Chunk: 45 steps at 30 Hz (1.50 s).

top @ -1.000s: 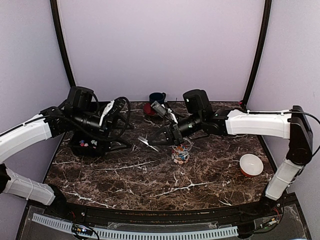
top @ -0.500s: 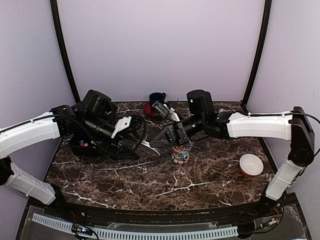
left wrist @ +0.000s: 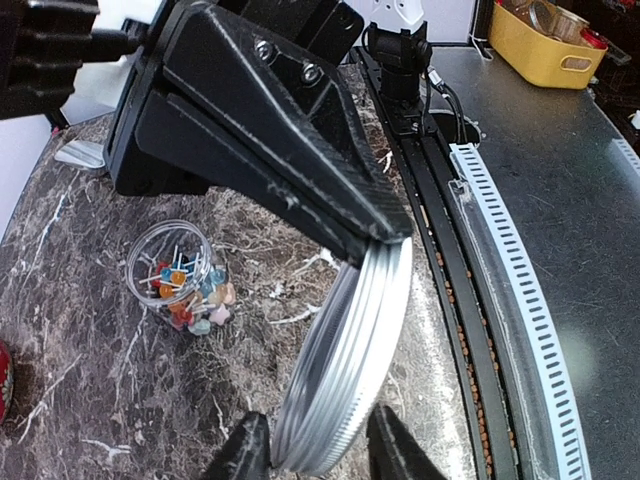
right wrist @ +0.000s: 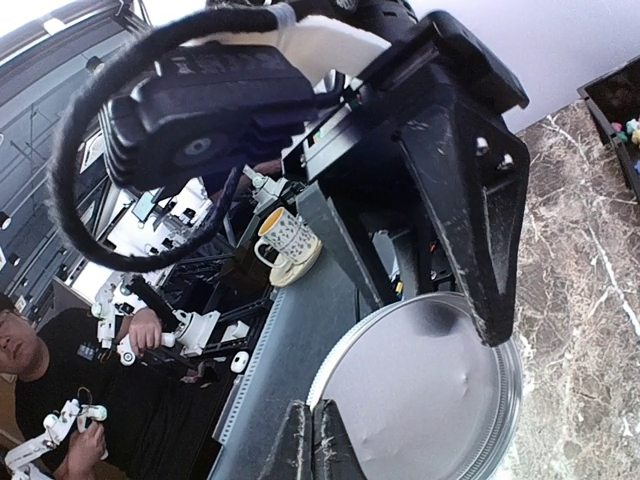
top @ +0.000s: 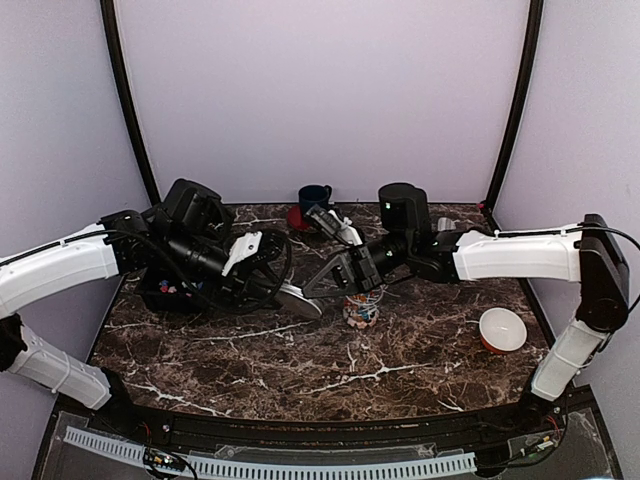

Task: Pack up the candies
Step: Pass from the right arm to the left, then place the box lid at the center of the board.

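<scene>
A clear jar [top: 361, 310] of multicoloured candies [left wrist: 190, 300] stands open near the table's middle, and the left wrist view shows this jar [left wrist: 180, 285] too. Left of it, above the table, a silver lid [top: 298, 298] is held on edge between both arms. My left gripper [top: 285, 292] has its fingers on both faces of the lid [left wrist: 350, 350], still closing on it [left wrist: 318, 455]. My right gripper [top: 312, 290] pinches the opposite rim of the lid [right wrist: 430, 390], its fingers [right wrist: 312, 440] pressed together on that thin edge.
A black bin [top: 165, 290] holding a few candies sits at the left, behind my left arm. An orange and white bowl [top: 502, 329] is at the right. A dark mug [top: 314, 196] on a red saucer stands at the back.
My left arm moved slightly beside the lid and its jaws began closing on it. The right gripper kept its hold on the lid and shifted slightly.
</scene>
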Each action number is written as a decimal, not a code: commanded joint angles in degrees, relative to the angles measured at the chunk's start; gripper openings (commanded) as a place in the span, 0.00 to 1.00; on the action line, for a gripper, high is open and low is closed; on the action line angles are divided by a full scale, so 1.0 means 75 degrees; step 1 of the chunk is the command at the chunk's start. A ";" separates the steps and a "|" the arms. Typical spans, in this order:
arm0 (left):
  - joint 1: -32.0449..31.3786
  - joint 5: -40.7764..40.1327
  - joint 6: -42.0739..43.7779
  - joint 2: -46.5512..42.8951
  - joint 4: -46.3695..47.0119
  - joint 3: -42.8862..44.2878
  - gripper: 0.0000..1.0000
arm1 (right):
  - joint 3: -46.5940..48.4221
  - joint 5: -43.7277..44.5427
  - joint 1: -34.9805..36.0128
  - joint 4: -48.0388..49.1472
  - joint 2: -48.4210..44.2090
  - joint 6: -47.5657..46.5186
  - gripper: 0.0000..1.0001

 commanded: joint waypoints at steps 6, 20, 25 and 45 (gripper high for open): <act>-0.0048 0.0572 -0.0091 -0.0360 0.0228 -0.0089 0.17 | -0.0164 -0.0165 0.0029 0.0775 0.0077 0.0313 0.00; -0.0052 0.1253 -0.1400 -0.0535 0.0795 -0.0255 0.06 | 0.0641 0.0638 -0.0099 -0.2107 -0.0269 -0.2007 0.48; -0.0038 0.1276 -0.2529 -0.0669 0.1413 -0.0573 0.09 | 0.0814 0.1435 -0.0337 -0.3141 -0.0725 -0.2795 0.53; -0.0037 0.0696 -0.6918 0.0816 0.3138 -0.1584 0.08 | 0.0423 0.6133 -0.1688 -0.5112 -0.2731 -0.3714 0.57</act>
